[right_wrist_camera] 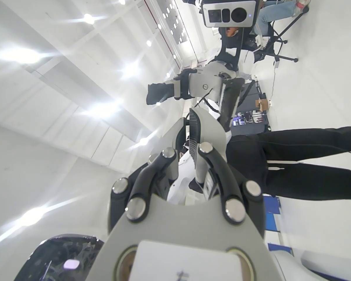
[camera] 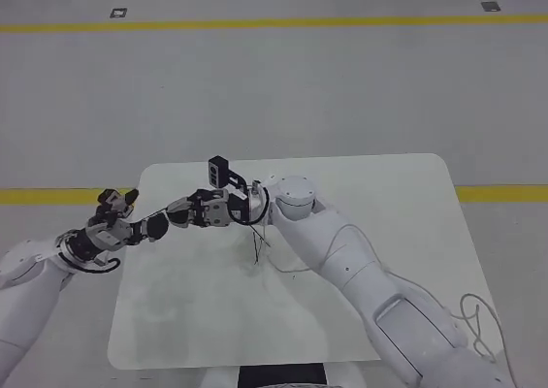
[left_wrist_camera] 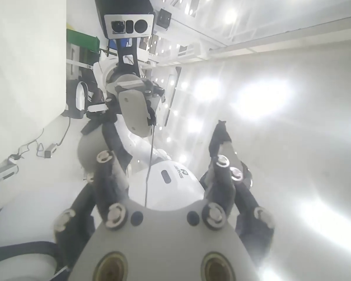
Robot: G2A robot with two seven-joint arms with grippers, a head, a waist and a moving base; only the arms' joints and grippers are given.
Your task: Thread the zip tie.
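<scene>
A thin black zip tie (camera: 255,244) reaches sideways from my right gripper to my left over the left part of the white table. My right gripper (camera: 246,207) is shut on one end. In the left wrist view the zip tie (left_wrist_camera: 149,159) runs from the right gripper (left_wrist_camera: 150,118), which is farther off. My left gripper (left_wrist_camera: 155,126) is open, fingers (left_wrist_camera: 221,135) spread wide, facing the right gripper with the tie running in between the fingers toward the palm. From above, the left gripper (camera: 213,209) sits just left of the right one, nearly touching it. In the right wrist view the right gripper (right_wrist_camera: 192,118) is shut, and the left gripper (right_wrist_camera: 155,93) is beyond it.
The white table (camera: 400,291) has rounded corners and bare surface under the tie. A yellow floor line (camera: 516,193) runs behind it. A thin cable (camera: 477,320) trails off the right arm near the table's right edge.
</scene>
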